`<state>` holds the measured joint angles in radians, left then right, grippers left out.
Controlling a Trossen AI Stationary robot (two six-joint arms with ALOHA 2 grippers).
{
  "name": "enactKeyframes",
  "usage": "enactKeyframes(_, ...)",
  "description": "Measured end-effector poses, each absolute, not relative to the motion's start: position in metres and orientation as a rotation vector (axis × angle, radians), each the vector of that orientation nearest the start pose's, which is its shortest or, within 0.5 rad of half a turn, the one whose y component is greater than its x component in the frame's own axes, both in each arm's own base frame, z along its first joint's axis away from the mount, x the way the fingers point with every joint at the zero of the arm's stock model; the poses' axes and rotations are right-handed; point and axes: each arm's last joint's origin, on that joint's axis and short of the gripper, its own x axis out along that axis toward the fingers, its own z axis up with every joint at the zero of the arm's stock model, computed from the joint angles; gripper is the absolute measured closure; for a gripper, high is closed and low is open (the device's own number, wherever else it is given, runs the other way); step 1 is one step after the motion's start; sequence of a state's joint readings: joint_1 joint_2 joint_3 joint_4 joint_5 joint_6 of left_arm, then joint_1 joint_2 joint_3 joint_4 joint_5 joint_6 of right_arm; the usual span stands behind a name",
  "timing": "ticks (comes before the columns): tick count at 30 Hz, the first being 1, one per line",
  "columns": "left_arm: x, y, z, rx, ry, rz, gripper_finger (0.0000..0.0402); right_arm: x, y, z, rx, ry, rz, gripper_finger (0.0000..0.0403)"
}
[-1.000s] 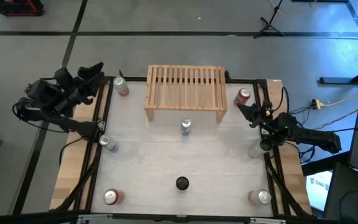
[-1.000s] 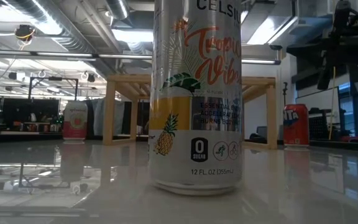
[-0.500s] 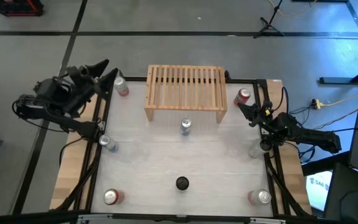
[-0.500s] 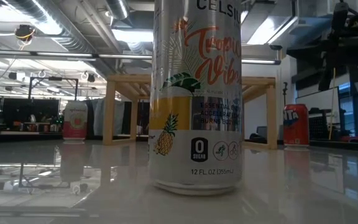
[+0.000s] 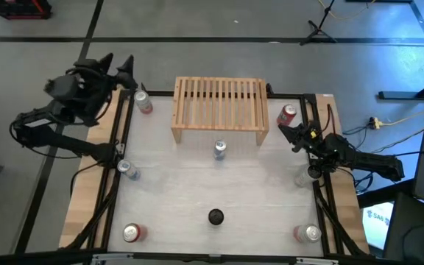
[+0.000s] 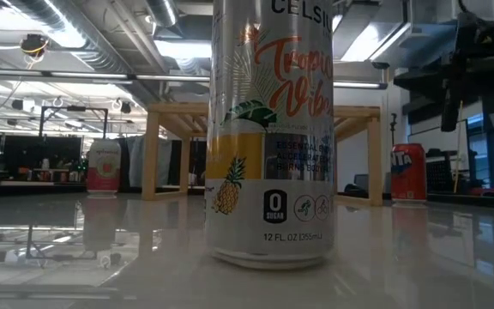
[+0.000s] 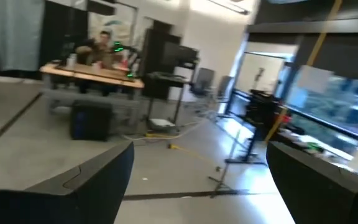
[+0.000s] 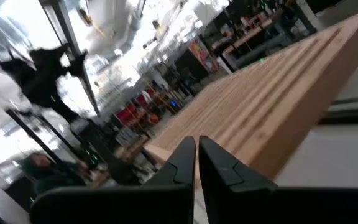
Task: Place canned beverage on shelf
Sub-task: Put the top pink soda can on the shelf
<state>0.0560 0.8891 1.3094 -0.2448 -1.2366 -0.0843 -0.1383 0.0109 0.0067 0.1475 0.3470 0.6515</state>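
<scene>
Dark left gripper [image 5: 115, 62]: upper left of the high view, off the table's far-left corner, fingers [image 7: 73, 186] spread wide with nothing between them.
Dark right gripper [image 5: 285, 129]: right side of the high view, over the table's right edge just below the red can, fingers [image 8: 182, 163] pressed together, holding nothing.
Shelf [image 5: 219, 109]: light-wood slatted rack at upper centre of the high view, standing on its two side legs; long axis runs left to right across the frame, slats run top to bottom. Top bare of cans.
Shelf in low view [image 6: 358, 116]: behind the big can, legs showing either side of it.
Centre can [image 5: 219, 150]: silver, upright, on the white table [image 5: 256, 191] just below the shelf's front edge, clear of both grippers. Long axis vertical, top facing the overhead camera.
Black-topped can, low view [image 6: 270, 129]: fills the frame's middle, pineapple print, label upright.
Red can [image 5: 288, 113]: upright, just right of the shelf, near the right gripper.
Pink can [image 5: 143, 102]: upright, just left of the shelf, near the left gripper.
Other cans: one at left edge [image 5: 126, 169], one lower left [image 5: 132, 233], one lower right [image 5: 308, 233], one pale at right edge [image 5: 302, 177].
Can count: eight, all standing.
Black-topped can: one, lower centre of the table.
Shelf count: one.
</scene>
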Motion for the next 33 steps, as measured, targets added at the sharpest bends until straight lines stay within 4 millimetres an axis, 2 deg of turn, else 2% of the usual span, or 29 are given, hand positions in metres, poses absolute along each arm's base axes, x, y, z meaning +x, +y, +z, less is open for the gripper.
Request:
enactKeyframes(3,0.141,0.044,0.47,-0.18,-0.196,1.327,0.004,0.093,-0.023,0.176,0.593,-0.256,-0.434,0.0391)
enactKeyframes(7,0.156,0.059,0.459,-0.224,-0.174,1.3,0.0041,0.094,-0.023,0.175,0.525,-0.221,-0.441,0.0391)
enactKeyframes(13,0.162,0.096,0.434,-0.36,-0.04,1.247,0.0041,0.093,-0.024,0.175,0.414,-0.207,-0.501,0.0391)
enactKeyframes(19,0.142,0.135,0.41,-0.6,0.127,1.249,0.0041,0.092,-0.026,0.175,0.39,-0.212,-0.565,0.0391)
enactKeyframes(25,0.123,0.164,0.379,-0.828,0.388,1.28,0.0041,0.092,-0.026,0.174,0.389,-0.212,-0.576,0.0391)
enactKeyframes(29,0.12,0.184,0.357,-0.933,0.55,1.324,0.0041,0.092,-0.026,0.174,0.388,-0.203,-0.578,0.0391)
enactKeyframes(33,0.121,0.201,0.34,-0.937,0.683,1.379,0.0041,0.092,-0.026,0.173,0.387,-0.193,-0.58,0.0391)
